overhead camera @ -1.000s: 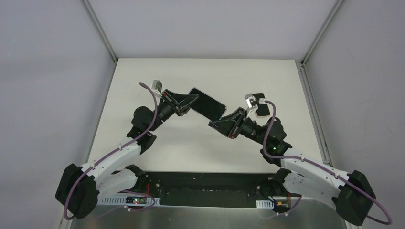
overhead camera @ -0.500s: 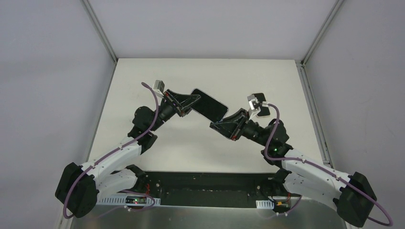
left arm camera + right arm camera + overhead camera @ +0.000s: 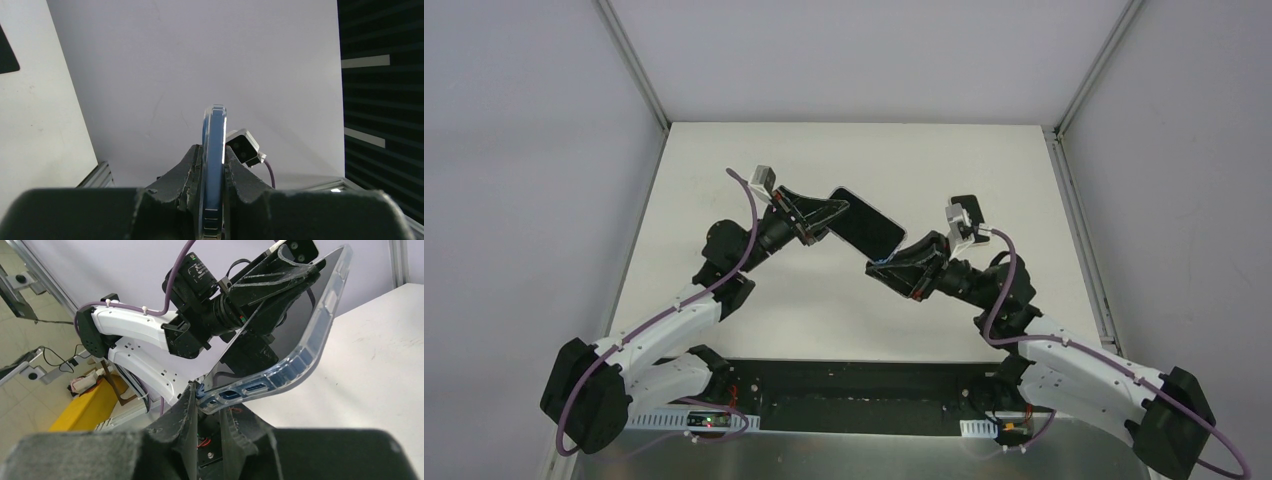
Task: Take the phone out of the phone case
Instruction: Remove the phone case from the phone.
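Note:
The phone (image 3: 864, 222), dark-screened with a blue edge, sits in a clear phone case and is held above the table between both arms. My left gripper (image 3: 826, 214) is shut on its left end; in the left wrist view the phone (image 3: 215, 125) stands edge-on between the fingers (image 3: 187, 165) of that gripper (image 3: 214, 152). My right gripper (image 3: 886, 266) is at the phone's near right corner. In the right wrist view its jaws (image 3: 210, 396) close on the corner of the clear case (image 3: 305, 357), whose port cut-outs show.
A small black flat object (image 3: 969, 207) lies on the white table (image 3: 844, 310) behind my right wrist camera. Grey walls and metal rails bound the table on the left, back and right. A dark slot runs along the near edge between the arm bases.
The left gripper and phone have shifted slightly right. The right arm has swung slightly right and higher, its gripper staying at the phone's near corner.

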